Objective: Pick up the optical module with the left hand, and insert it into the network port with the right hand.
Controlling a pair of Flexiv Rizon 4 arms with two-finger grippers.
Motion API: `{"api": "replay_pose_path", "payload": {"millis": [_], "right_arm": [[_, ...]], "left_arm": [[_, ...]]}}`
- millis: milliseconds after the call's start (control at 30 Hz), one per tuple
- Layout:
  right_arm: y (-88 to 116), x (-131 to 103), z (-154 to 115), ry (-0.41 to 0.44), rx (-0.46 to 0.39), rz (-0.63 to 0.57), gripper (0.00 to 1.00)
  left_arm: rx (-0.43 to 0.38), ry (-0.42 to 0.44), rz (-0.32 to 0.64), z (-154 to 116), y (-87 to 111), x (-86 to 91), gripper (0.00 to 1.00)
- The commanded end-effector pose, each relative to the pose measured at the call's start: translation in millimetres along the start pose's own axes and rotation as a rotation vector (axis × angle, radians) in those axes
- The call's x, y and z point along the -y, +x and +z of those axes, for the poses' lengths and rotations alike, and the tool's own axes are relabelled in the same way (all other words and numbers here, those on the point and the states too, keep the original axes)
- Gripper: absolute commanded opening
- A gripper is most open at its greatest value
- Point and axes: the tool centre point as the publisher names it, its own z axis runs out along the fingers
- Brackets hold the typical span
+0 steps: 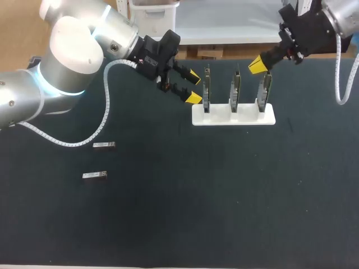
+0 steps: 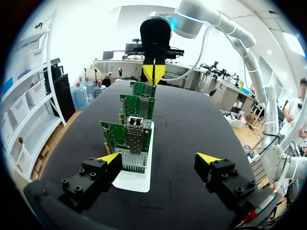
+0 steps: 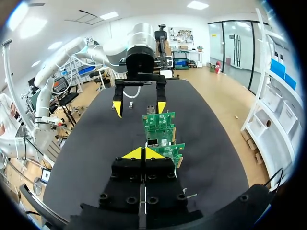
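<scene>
Table: dark mat (image 1: pixel 224 213), seen from the head view's near edge outward.
Nearer optical module: (image 1: pixel 95 176) small metal bar lying flat on the mat, on the left arm's side, untouched.
Second optical module: (image 1: pixel 104 145) also lying flat, a little farther in, apart from the first and well away from both grippers.
White stand: (image 1: pixel 247 116) farther back, past the middle of the mat, with three green cards upright in a row.
Cards: end card (image 1: pixel 206 89) on the left gripper's side, middle card (image 1: pixel 236 88), and last card (image 1: pixel 263 92) under the right gripper.
Network port: (image 2: pixel 135 130) metal cage on the end card's face, seen from the left wrist with the other two cards lined up behind it.
Left gripper: (image 1: pixel 194 87) fingers spread wide, nothing between them. It sits just beside the end card. From its wrist the card stands ahead, nearer one finger than the other; I cannot tell if they touch.
Right gripper: (image 1: pixel 258 65) yellow tips pressed together, holding nothing, poised just over the last card's top edge.
Left arm: (image 1: pixel 73 61) comes in from its far corner.
Right arm: (image 1: pixel 331 22) comes in from the opposite far corner.
</scene>
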Motion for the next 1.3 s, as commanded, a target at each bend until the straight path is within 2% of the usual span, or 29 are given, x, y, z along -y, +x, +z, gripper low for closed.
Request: {"api": "replay_pose_path", "payload": {"millis": [33,500,533,567,1300], "right_arm": [[0.4,2.1,0.9,-0.005,-0.002,0.001,0.00],[0.7,1.5,2.9,-0.017,-0.016,-0.009,0.00],[0.8,0.7,3.5,-0.016,-0.019,-0.009,0.23],[0.7,0.5,4.0,-0.016,-0.021,-0.008,1.00],[0.5,0.2,4.4,-0.027,-0.025,-0.014,1.00]], "left_arm": [[-0.002,-0.005,-0.002,0.0,-0.2,2.0,1.00],[-0.002,-0.005,-0.002,0.0,-0.2,2.0,1.00],[-0.002,-0.005,-0.002,0.0,-0.2,2.0,1.00],[-0.002,-0.005,-0.002,0.0,-0.2,2.0,1.00],[-0.002,-0.005,-0.002,0.0,-0.2,2.0,1.00]]}}
